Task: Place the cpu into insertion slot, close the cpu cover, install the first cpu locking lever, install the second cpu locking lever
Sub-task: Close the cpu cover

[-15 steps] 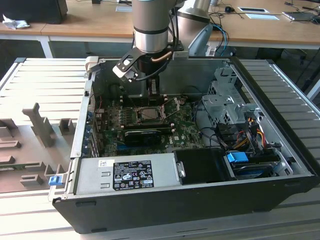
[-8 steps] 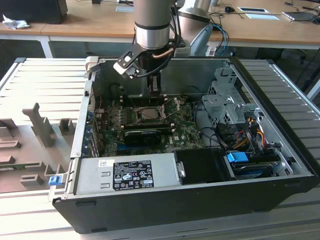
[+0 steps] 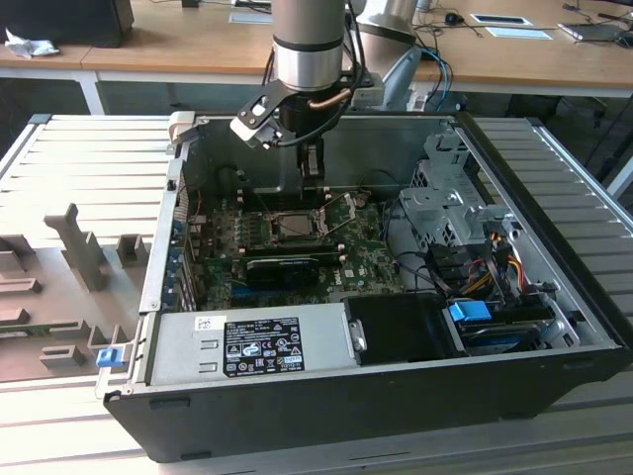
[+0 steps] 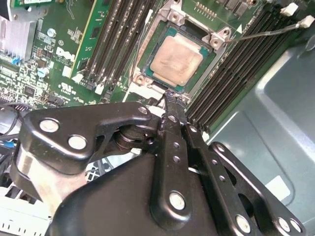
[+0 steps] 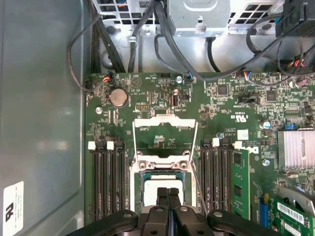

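Note:
The cpu (image 4: 176, 60), a flat square chip with a dull metal top, lies seated in the insertion slot (image 4: 198, 82) on the green board. My gripper (image 4: 170, 97) hangs just above the chip's near edge, its two black fingers pressed together with nothing between them. In the first wrist view the gripper (image 5: 168, 192) covers part of the cpu (image 5: 153, 189). Beyond it the cpu cover (image 5: 165, 123), a silver frame, stands swung open away from the slot. Thin wire levers (image 4: 266, 32) stick out free beside the socket. In the exterior view the gripper (image 3: 313, 176) is over the slot (image 3: 295, 226).
Black memory slots (image 5: 106, 182) flank the socket on both sides. A long black card (image 3: 282, 267) lies in front of it, with the power supply (image 3: 247, 341) nearer still. A drive cage (image 3: 450, 203) and cables (image 3: 485, 272) fill the exterior view's right. Case walls (image 3: 386, 143) enclose the board.

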